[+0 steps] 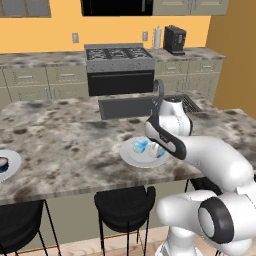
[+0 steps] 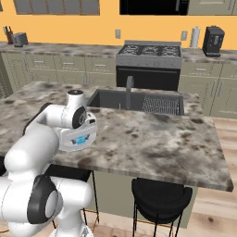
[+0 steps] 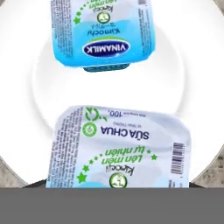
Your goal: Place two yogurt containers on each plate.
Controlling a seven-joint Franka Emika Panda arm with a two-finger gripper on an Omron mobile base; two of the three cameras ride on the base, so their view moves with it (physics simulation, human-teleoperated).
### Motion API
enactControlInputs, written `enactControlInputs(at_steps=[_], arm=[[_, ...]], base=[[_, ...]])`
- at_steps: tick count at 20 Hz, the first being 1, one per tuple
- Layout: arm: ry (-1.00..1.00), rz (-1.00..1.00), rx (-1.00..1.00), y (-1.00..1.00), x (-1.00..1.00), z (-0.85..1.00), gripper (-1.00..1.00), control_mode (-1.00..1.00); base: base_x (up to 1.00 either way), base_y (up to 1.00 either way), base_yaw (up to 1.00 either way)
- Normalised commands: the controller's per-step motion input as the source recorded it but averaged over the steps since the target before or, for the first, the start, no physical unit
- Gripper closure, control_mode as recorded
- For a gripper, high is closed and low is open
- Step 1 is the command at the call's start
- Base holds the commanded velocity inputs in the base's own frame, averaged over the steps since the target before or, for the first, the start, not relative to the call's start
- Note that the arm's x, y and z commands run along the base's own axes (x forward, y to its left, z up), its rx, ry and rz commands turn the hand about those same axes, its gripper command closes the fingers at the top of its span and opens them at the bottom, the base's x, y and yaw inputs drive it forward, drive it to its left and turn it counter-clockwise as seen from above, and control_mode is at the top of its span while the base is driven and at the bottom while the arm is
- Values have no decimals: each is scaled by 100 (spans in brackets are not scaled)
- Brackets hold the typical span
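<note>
Yogurt tubs are what we track, but we start with the biggest thing, the speckled stone worktop (image 1: 65, 145), an island with a sink (image 2: 139, 102) sunk into its far side and black stools (image 1: 124, 205) tucked under its near edge. On it, near that front edge, we see a pale round plate (image 1: 131, 155) partly behind the arm, and a second plate (image 1: 12, 161) well apart at the left edge of the left base view, carrying a dark round cup (image 1: 3, 162). On the near plate (image 3: 192, 87) lie two light-blue boxy yogurt tubs, close together but apart: one (image 3: 103, 33) toward the top of the hand view, the other (image 3: 122, 148) at the bottom, just in front of the hand. Both show printed foil tops. We see our hand (image 1: 156, 150) low over this plate; we cannot tell how far its fingers are spread or whether they hold anything.
</note>
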Motion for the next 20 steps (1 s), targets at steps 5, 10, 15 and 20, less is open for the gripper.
enactControlInputs(at_steps=[5, 10, 15, 20], arm=[[2, 0, -4, 0, 28, -27, 100, -100], [0, 0, 0, 17, 3, -3, -100, -100], [1, 0, 0, 14, 0, 0, -100, -100], [0, 0, 0, 3, -1, 0, -100, -100]], base=[[0, 0, 0], [0, 0, 0], [0, 0, 0], [0, 0, 0]])
